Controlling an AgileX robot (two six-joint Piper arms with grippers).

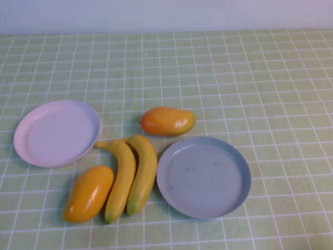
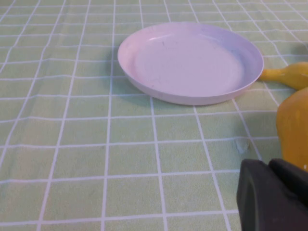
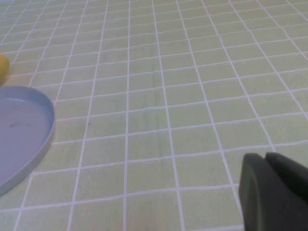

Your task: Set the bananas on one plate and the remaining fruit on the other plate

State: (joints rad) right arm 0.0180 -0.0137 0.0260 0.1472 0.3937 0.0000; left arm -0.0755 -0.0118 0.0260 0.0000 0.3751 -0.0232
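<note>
staged tabletop test setup, green checked tablecloth [image 1: 250, 78], plain pale wall [image 1: 166, 13], plastic-looking fruit

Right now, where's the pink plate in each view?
High: pink plate at left, empty; no gripper in view.
Left wrist: pink plate upper centre; left gripper low in the corner.
Right wrist: not in it; right gripper and part of the grey-blue plate.
Shared landmark: banana tip at the plate's rim.

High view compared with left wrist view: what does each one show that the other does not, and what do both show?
Of the two, only the high view shows the grey-blue plate, the far mango and both bananas full length. No claw appears there.

Only the left wrist view shows the left claw, a dark part at the frame edge. The right claw appears only in the right wrist view.

Both show the pink plate, empty, and the green checked cloth.
</note>
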